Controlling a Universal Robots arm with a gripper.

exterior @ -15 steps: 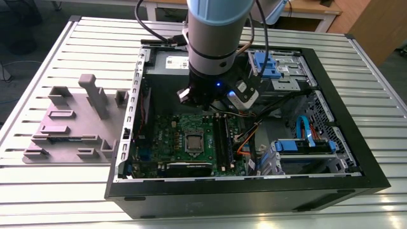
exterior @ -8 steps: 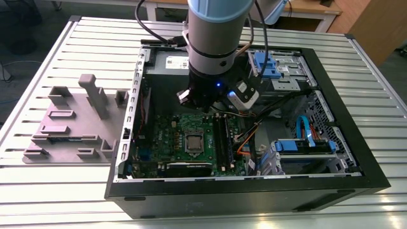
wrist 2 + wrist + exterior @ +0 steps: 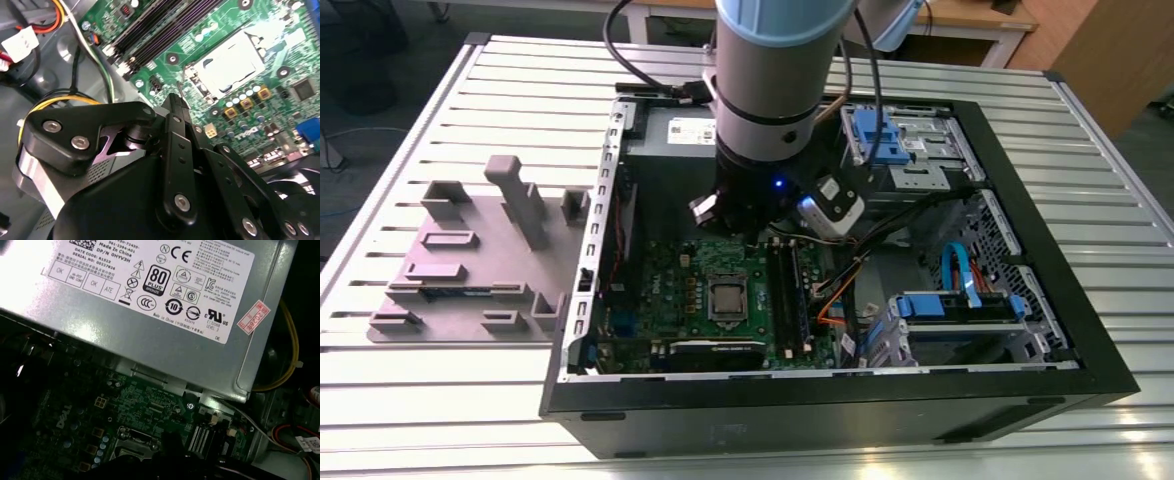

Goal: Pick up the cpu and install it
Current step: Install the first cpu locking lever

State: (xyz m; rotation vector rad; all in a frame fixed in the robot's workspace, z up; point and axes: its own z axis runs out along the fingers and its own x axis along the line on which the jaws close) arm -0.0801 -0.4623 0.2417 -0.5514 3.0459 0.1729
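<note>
The cpu is a pale silvery square lying flat in the socket of the green circuit board, with the metal socket frame around it. In the exterior view the cpu sits mid-board inside the open computer case. My gripper hangs from the arm above the far part of the board, a short way behind the socket and apart from the cpu. In the second wrist view the gripper and its black linkage fill the foreground, with a thin metal lever beside its tip. Nothing shows held in it.
The big grey box with a white label stands against the board's far edge. Black memory slots run beside the socket. Blue drive brackets and loose cables crowd the exterior view's right. A grey parts fixture lies outside the case on the slatted table.
</note>
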